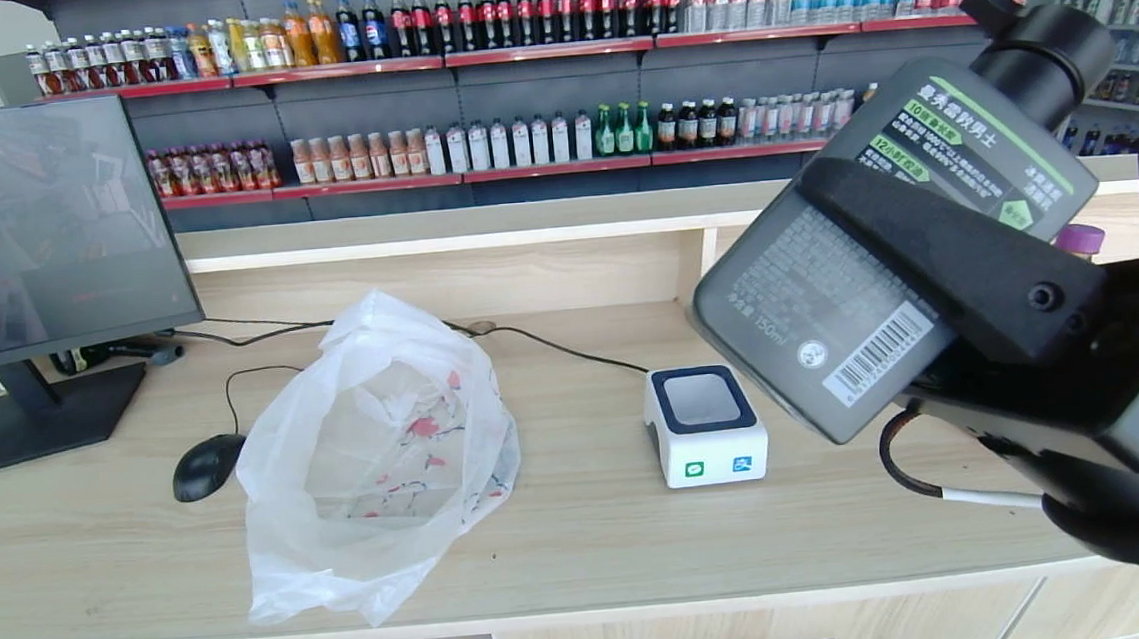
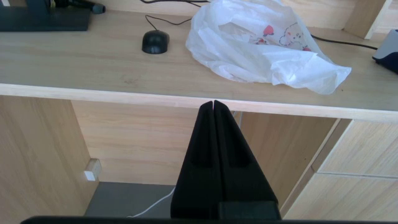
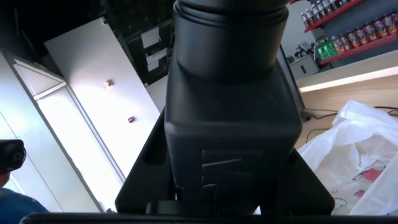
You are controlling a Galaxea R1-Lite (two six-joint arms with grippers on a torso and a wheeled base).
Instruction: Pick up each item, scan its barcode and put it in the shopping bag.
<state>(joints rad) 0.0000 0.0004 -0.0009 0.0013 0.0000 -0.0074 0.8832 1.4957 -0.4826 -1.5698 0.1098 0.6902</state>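
One bottle [image 1: 797,306] held; scanner [image 1: 705,426] beside bag [image 1: 378,453].

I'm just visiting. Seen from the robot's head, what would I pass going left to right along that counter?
Monitor → mouse → bag → scanner → bottle, held up above the counter at the right.
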